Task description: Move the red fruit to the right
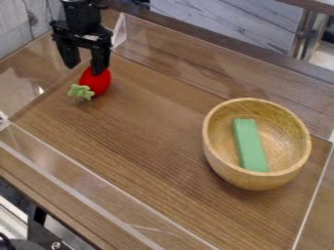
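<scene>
The red fruit is a small glossy strawberry lying on the wooden table at the upper left, its light green cap pointing toward the front left. My black gripper hangs straight down over it, open, with the right finger over the fruit's upper end and the left finger off to its left. I cannot tell whether the fingertips touch the fruit.
A wooden bowl stands at the right and holds a flat green rectangular block. A clear plastic sheet edge runs along the table's front left. A grey wall and ledge lie beyond the table's far edge.
</scene>
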Robot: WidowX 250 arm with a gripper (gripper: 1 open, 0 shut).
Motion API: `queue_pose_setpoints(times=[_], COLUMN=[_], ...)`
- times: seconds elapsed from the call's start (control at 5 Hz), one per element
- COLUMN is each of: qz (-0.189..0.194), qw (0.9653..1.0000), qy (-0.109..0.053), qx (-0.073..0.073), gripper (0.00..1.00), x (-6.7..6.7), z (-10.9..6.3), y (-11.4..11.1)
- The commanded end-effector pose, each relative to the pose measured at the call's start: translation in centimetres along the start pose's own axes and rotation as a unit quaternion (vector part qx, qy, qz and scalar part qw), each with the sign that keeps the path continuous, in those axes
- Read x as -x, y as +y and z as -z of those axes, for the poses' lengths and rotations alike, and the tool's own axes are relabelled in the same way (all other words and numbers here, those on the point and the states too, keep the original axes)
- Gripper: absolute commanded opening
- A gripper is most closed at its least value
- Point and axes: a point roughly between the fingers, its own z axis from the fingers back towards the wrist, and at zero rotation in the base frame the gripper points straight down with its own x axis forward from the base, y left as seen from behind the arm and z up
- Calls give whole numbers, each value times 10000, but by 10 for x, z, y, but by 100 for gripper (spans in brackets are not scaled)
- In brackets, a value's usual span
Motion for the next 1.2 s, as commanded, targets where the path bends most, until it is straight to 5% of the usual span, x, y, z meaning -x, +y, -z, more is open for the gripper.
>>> queue_pose_setpoints(times=[0.0, 0.4, 0.8, 1.0], qz=[25, -52, 433, 402], qw=[9997, 10000, 9989, 9989], qy=[-206, -69, -36, -22], qx=[-84, -36, 159, 249], gripper=[100, 100, 100, 0], x=[-7, -3, -9, 2], z=[-6, 14, 10, 8], y=[-1, -5, 10, 1])
